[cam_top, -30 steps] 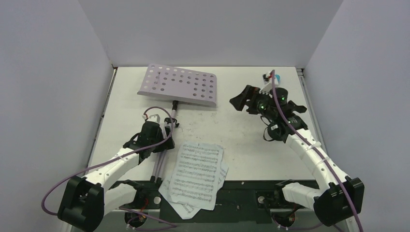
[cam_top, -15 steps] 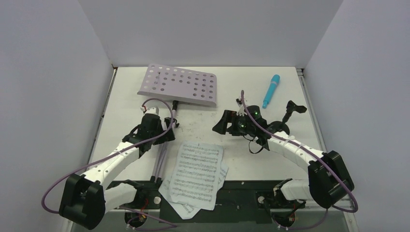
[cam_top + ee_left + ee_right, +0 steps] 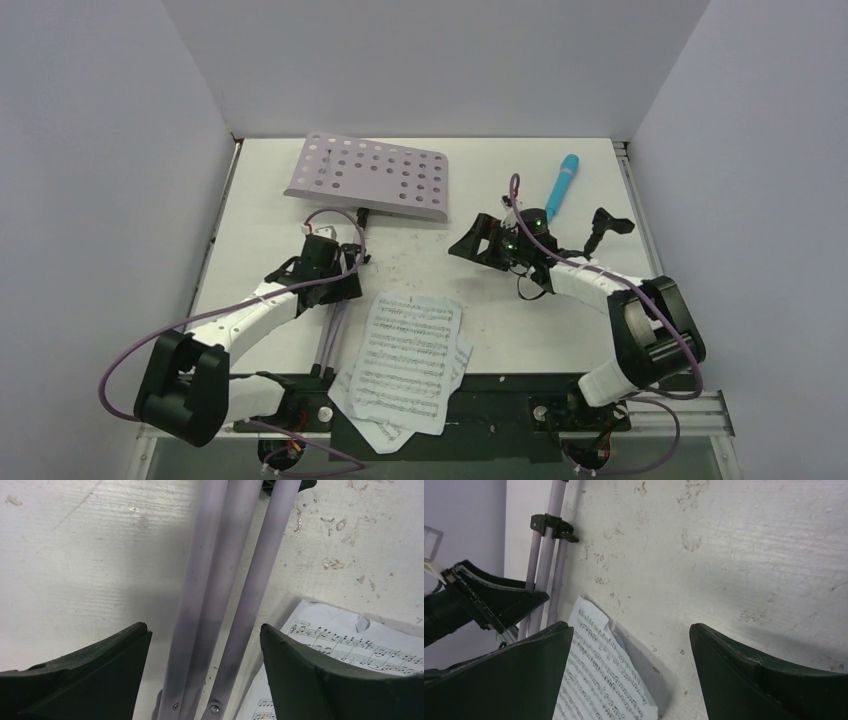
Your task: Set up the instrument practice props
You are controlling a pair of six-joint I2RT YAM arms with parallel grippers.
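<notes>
Straddling legs of music stand (image 3: pixel 370 180) with left gripper (image 3: pixel 204 630), spread wide, empty; tubes lengthwise between jaws, stand lying flat. Off stand's right with right gripper (image 3: pixel 631 630), wide too, farther.

Top view: high above the near edge, whole tabletop (image 3: pixel 480 190).
Left wrist: close, straight down.
Right wrist: low, slanting.
Shared: stand legs (image 3: pixel 220 580), sheet music (image 3: pixel 599 680).
</notes>
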